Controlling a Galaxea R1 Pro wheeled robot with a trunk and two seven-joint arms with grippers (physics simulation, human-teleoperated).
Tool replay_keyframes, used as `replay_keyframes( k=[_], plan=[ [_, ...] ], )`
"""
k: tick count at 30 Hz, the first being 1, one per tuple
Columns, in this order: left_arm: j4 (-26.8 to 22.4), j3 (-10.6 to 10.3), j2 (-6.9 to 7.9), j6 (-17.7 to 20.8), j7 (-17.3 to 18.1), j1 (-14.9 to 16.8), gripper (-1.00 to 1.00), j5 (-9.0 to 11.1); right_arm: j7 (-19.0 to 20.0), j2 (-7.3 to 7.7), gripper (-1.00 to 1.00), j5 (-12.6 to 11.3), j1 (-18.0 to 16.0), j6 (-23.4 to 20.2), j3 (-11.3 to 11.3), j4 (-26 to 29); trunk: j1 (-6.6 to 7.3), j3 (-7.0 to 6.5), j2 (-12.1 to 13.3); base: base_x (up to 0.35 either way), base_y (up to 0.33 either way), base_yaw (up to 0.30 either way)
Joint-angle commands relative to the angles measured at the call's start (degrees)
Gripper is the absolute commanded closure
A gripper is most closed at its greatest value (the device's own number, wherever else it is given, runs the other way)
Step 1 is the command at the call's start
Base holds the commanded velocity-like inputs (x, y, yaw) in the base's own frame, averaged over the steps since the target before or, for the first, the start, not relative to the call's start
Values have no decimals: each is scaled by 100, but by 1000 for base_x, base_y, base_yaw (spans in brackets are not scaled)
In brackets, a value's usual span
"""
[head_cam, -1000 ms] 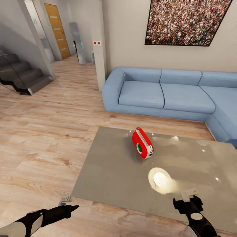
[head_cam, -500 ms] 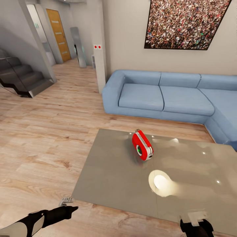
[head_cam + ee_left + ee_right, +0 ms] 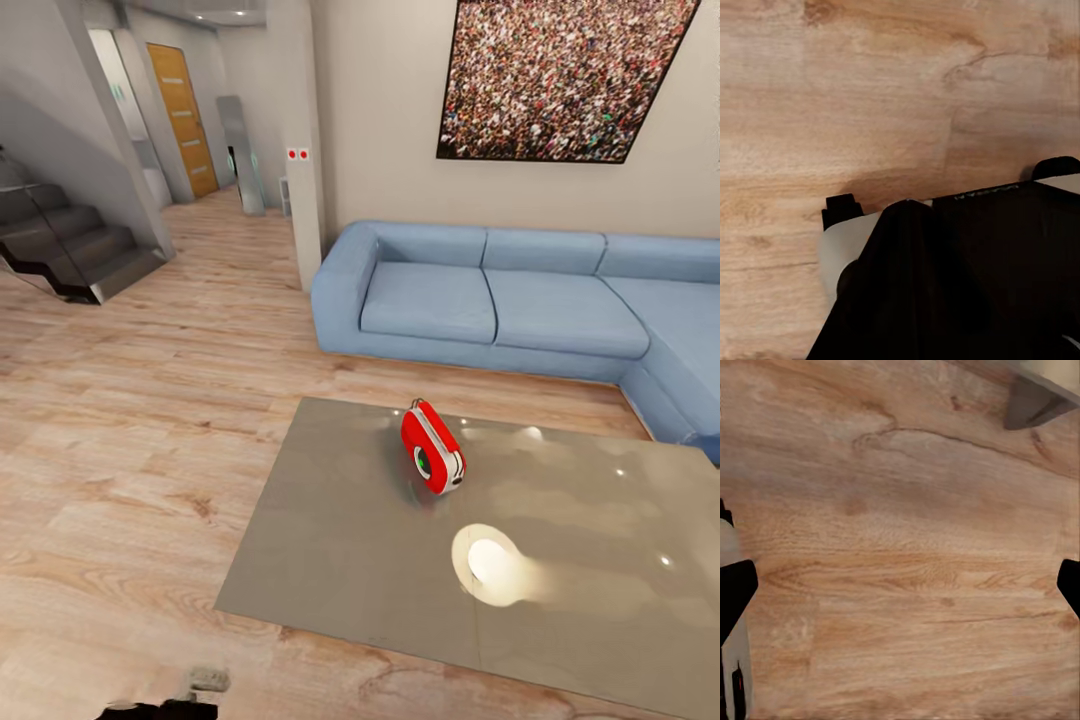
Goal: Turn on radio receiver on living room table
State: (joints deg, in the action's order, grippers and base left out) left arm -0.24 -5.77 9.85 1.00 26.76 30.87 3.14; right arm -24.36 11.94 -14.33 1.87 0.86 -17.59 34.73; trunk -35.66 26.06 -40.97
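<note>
Approach step, judged from the layout: the robot stands short of the table (image 3: 340, 540), arms low, nothing reached for yet. At the bottom left of the head frame only a sliver of the left gripper (image 3: 205, 682) shows over the plank floor (image 3: 120, 480); whether its fingers are apart or together cannot be told there, and the left wrist view gives dark housing over wood, no better. In the right wrist view the right gripper (image 3: 900, 577) has its two fingers (image 3: 735, 589) wide apart at opposite frame edges, bare planks between them, and a grey corner, probably of the table, at upper right. Mid frame in the head view: one low glossy grey-brown table with a bright lamp reflection on it. On its far half, near centre of the frame, one radio receiver (image 3: 432, 447), red with white band, standing on edge, dial toward the lower left. Beyond it, one blue sectional sofa (image 3: 500, 300), one crowd picture (image 3: 570, 75) upper right, one staircase (image 3: 70, 245) and one wooden door (image 3: 182, 115) upper left. Next move likely calls for closing in and raising one arm over the tabletop to press the radio's control; the exact switch is too small to make out.
</note>
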Motion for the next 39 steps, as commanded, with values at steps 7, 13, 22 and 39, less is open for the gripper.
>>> replay_keyframes(
  k=[7,13,22,39],
  plan=[
    [1,5,-53,313,-872,-402,100,-3,247,-544,-100,9,-2,266,-83,-1336,0,-64,0,0,0,0],
    [1,8,-265,295,-1553,-673,100,1,593,-962,-100,14,-10,267,-142,-1860,0,-117,0,0,0,0],
    [0,13,-466,288,-1899,-911,100,9,798,-1271,-100,9,-11,206,-148,-1959,0,-196,0,0,0,0],
    [-2,33,-591,48,-2781,-1254,100,27,862,-1401,-100,9,-28,208,-149,-2101,0,-313,0,0,0,0]
  ],
)
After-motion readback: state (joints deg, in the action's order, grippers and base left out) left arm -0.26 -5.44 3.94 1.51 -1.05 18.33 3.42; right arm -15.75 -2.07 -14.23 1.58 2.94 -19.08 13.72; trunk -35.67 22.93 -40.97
